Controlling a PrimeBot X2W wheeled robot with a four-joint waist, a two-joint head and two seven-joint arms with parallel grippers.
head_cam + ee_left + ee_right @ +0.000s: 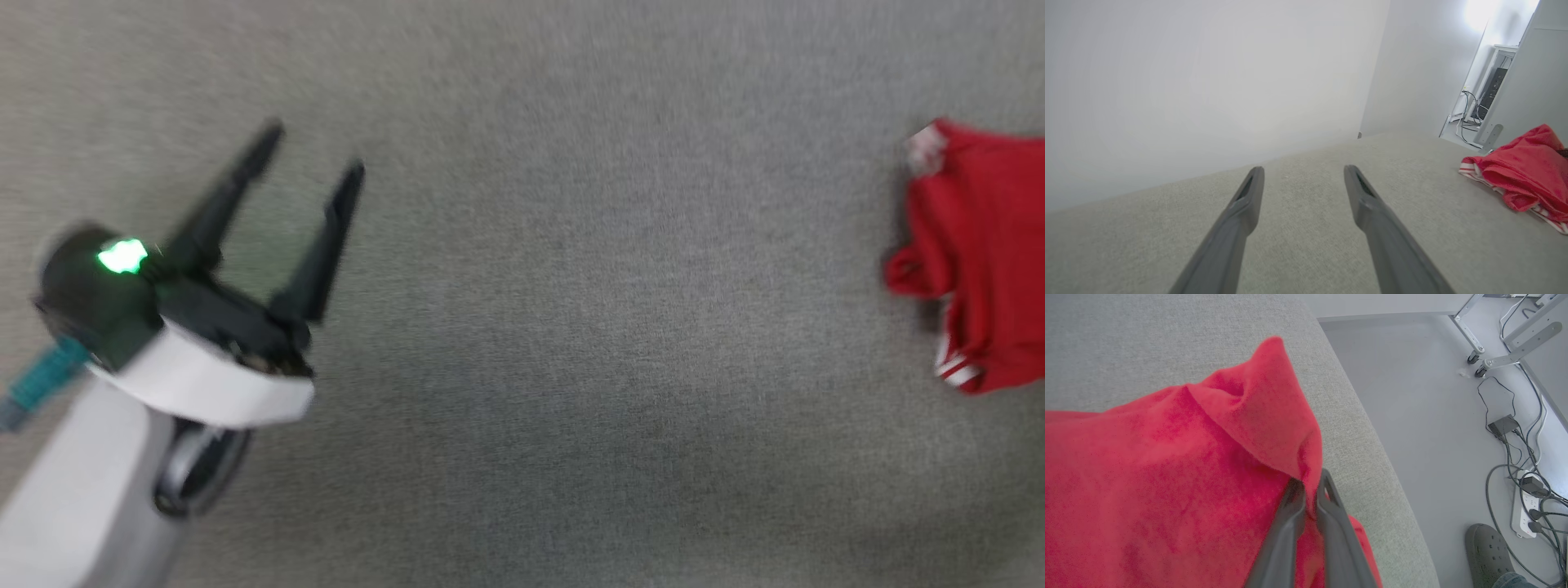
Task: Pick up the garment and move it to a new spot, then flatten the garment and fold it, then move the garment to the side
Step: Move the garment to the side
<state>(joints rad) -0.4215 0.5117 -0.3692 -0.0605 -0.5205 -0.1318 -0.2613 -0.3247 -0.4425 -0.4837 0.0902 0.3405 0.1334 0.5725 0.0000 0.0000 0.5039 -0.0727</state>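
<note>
The garment (980, 261), crumpled red with striped red-and-white trim, lay at the head view's right edge on the grey worktop (571, 367). The right gripper (1308, 485) pinched a red fold; the left gripper (314, 151) stood spread.

Wide passage over grey surface (571, 327) between left gripper (314, 147) and garment (980, 245); wall (1208, 81) bounds far edge.

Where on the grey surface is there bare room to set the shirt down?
The widest bare stretch of the grey surface lies between the left gripper and the garment. It is crowded at the right, where the garment bunches near the surface's edge, pinched by the right gripper.
</note>
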